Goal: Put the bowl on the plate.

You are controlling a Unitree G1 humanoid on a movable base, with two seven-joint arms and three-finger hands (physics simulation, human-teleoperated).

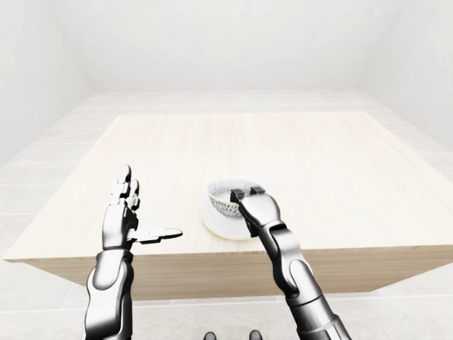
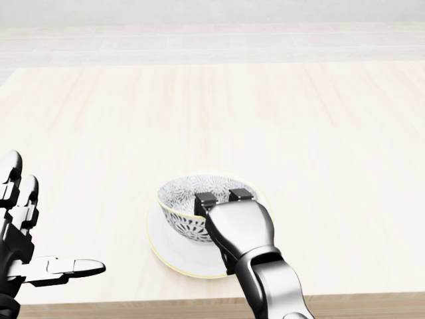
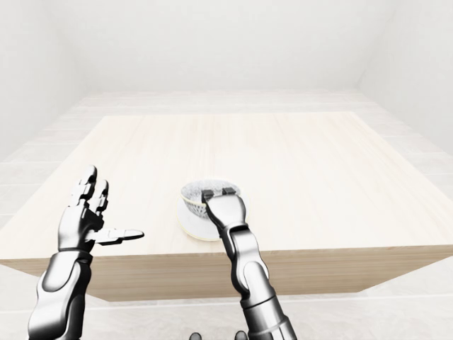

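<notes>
A patterned grey-and-white bowl [image 2: 180, 199] is held tilted over a white plate [image 2: 165, 251], near the table's bottom edge in the head view. My right hand [image 2: 224, 197] comes up from the bottom and is shut on the bowl's right rim, two fingertips [image 2: 206, 199] hooked over the rim into the bowl. Its thumb is hidden behind the palm. My left hand [image 2: 26, 246] hovers open at the lower left, well clear of the plate, fingers spread and thumb pointing right.
The pale wooden table [image 2: 299, 133] stretches away towards the top and both sides. Its near edge [image 2: 345, 296] runs just below the plate. Light floor and white walls [image 1: 226, 42] surround the table.
</notes>
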